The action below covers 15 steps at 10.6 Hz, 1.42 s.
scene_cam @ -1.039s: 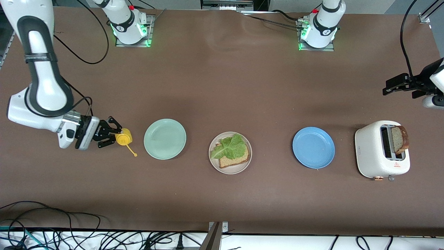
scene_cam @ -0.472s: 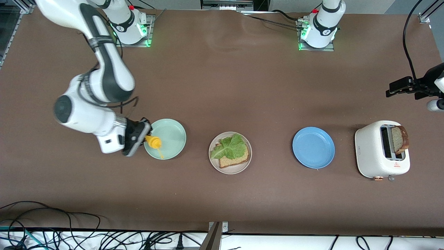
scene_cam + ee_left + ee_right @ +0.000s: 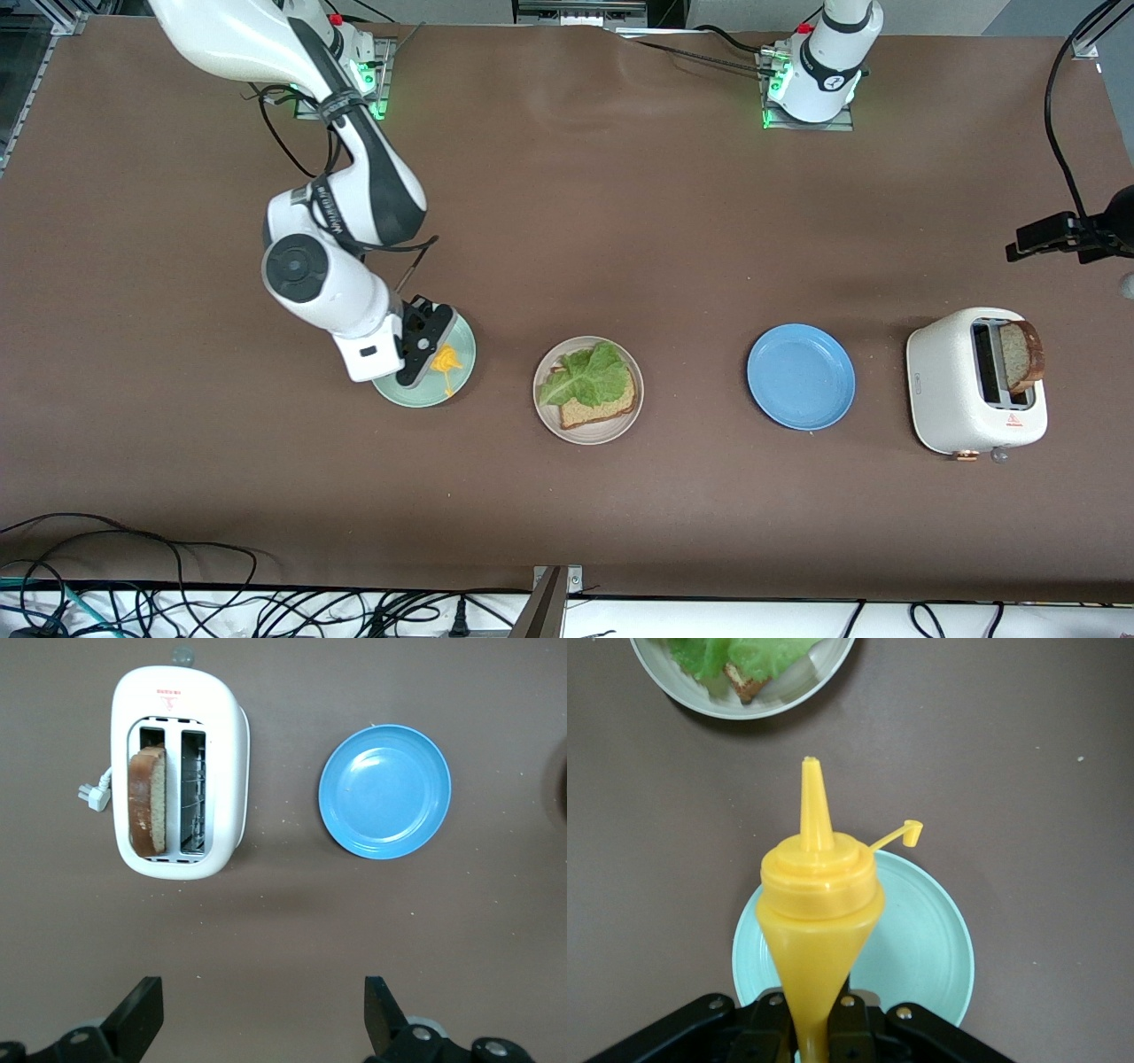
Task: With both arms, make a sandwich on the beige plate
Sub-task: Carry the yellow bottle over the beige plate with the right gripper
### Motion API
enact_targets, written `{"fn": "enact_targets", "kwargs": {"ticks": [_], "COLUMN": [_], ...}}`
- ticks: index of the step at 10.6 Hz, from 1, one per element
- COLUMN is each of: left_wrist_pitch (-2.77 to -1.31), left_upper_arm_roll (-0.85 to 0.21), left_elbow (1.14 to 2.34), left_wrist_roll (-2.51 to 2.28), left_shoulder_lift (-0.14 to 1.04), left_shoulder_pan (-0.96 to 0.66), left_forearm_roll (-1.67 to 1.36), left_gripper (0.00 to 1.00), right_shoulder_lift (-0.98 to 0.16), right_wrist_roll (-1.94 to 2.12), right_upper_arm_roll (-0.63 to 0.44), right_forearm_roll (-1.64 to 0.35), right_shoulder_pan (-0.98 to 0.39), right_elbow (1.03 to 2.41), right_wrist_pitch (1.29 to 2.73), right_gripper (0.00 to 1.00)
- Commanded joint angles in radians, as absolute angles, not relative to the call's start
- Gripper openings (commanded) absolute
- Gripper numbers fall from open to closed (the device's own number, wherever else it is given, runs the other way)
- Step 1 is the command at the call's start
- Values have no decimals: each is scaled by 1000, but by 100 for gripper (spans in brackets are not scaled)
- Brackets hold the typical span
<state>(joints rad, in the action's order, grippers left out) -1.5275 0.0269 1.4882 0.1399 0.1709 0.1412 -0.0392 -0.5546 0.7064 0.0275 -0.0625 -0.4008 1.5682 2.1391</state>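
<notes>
While the beige plate (image 3: 588,390) sits at centre frame with one bread slice (image 3: 602,403) and lettuce (image 3: 582,372) on it, I see my right gripper (image 3: 427,353) over the mint-green plate (image 3: 423,390), just left of centre, clamped on a yellow squeeze bottle (image 3: 443,359). At the right edge, my left gripper (image 3: 266,1014) hangs spread apart above the toaster (image 3: 974,381), beside the blue plate (image 3: 801,377).

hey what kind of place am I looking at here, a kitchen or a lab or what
Most likely a robotics lab staged as a kitchen counter. Two arms are bolted to a brown table, loose cables run along its near edge, and the props are a toaster and a beige plate holding bread and lettuce.
</notes>
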Motion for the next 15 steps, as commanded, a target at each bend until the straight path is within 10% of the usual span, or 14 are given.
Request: {"fn": "enact_targets", "kwargs": {"ticks": [1, 15], "left_wrist_pitch": [-1552, -1851], "left_upper_arm_roll": [21, 20], "left_elbow": [1443, 1436], "left_wrist_roll": [161, 163], "left_shoulder_lift": [218, 480], "left_shoulder_pan": [181, 252], "left_forearm_roll": [-26, 43], "left_gripper": [100, 100], "right_shoulder_lift": [-597, -859], "right_wrist_roll": [680, 641], "right_upper_arm_roll": [29, -41], "right_forearm_roll": [17, 862], "right_shoulder_pan": [-437, -857], "right_elbow": [1499, 1101], "right_wrist_pitch": [2118, 1721], "right_gripper": [0, 0]}}
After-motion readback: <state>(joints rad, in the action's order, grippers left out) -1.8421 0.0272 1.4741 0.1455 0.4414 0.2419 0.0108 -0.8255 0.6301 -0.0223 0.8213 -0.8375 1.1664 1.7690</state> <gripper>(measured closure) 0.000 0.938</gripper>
